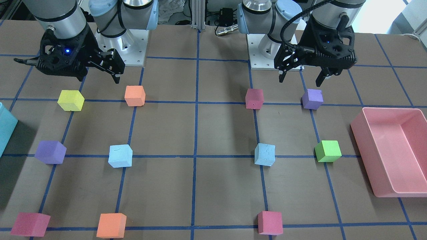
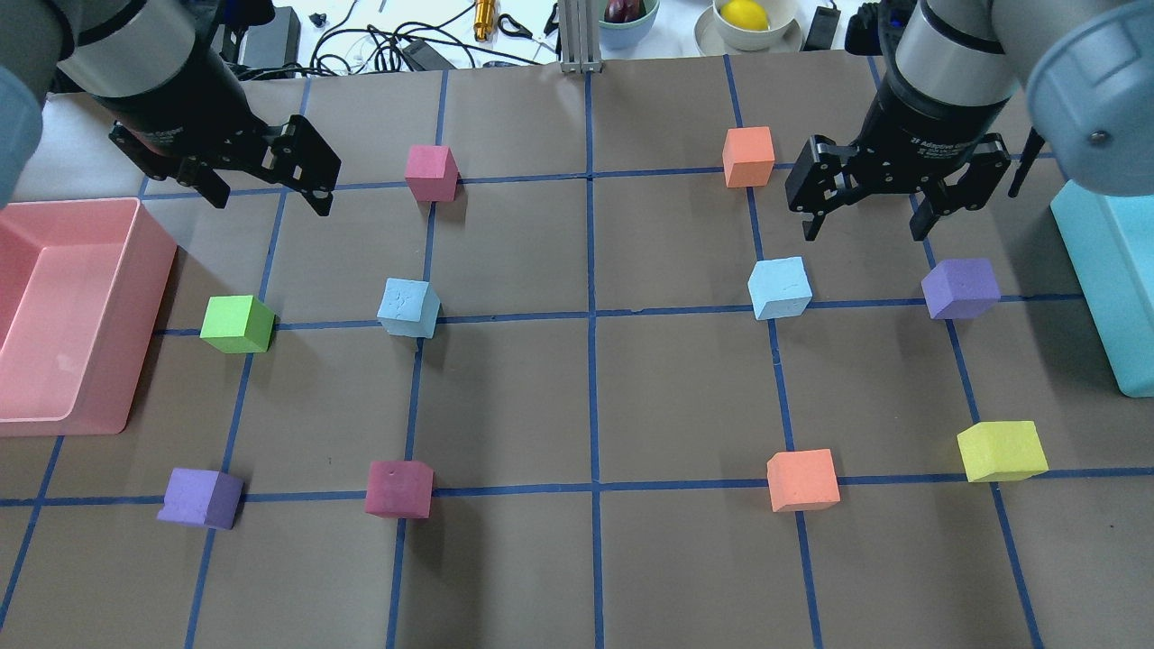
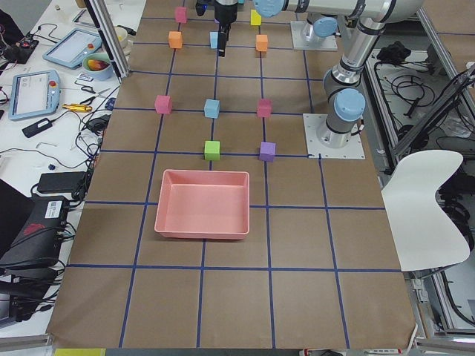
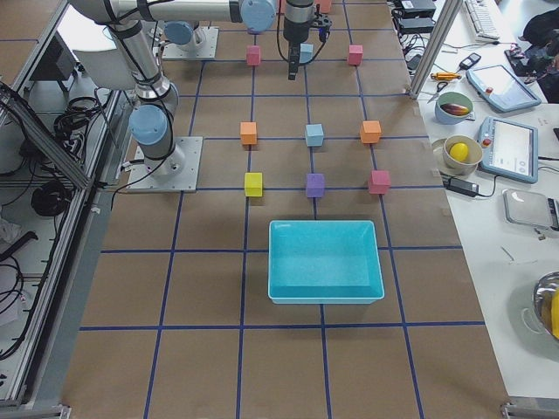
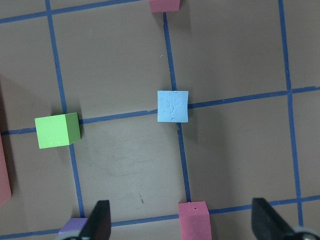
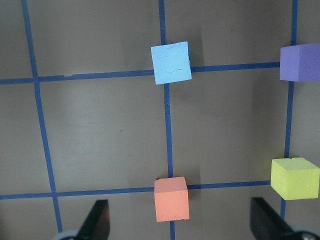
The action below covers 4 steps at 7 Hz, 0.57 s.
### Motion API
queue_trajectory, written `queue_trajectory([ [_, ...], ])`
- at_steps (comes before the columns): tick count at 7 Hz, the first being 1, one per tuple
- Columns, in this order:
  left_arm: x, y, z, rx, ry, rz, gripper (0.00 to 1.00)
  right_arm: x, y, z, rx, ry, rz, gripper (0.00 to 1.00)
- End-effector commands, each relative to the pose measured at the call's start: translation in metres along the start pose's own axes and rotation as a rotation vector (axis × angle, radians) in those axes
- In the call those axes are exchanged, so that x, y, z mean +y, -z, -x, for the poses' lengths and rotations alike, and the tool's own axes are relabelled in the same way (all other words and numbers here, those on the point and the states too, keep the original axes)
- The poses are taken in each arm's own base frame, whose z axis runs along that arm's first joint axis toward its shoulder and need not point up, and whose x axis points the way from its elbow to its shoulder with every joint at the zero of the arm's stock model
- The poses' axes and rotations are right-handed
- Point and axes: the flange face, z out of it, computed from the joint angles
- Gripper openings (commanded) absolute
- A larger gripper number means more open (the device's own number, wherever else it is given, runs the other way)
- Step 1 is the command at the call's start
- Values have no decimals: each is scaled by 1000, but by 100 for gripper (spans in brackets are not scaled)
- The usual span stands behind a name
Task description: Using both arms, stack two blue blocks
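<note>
Two pale blue blocks lie apart on the brown table. One (image 2: 408,307) is on my left side and also shows in the front view (image 1: 265,154) and the left wrist view (image 5: 173,106). The other (image 2: 780,287) is on my right side and also shows in the front view (image 1: 120,155) and the right wrist view (image 6: 171,62). My left gripper (image 2: 270,200) hangs open and empty high above the table; it also shows in the front view (image 1: 300,81). My right gripper (image 2: 864,233) is open and empty too, equally high. Neither touches a block.
A pink bin (image 2: 144,342) stands at the left edge and a teal bin (image 2: 1109,270) at the right edge. Green (image 2: 237,324), purple (image 2: 960,288), maroon (image 2: 398,489), orange (image 2: 802,479) and yellow (image 2: 1001,450) cubes sit on grid crossings around the blue blocks.
</note>
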Motion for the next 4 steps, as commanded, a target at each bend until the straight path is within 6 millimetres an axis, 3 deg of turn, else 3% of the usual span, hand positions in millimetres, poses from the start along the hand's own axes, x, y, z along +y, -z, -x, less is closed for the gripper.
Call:
queue_trajectory([
  [1, -14, 21, 3, 19, 8, 37, 100, 0, 1, 1, -1, 1, -3, 100],
  [4, -20, 19, 1, 21, 2, 49, 100, 0, 1, -1, 3, -2, -4, 100],
])
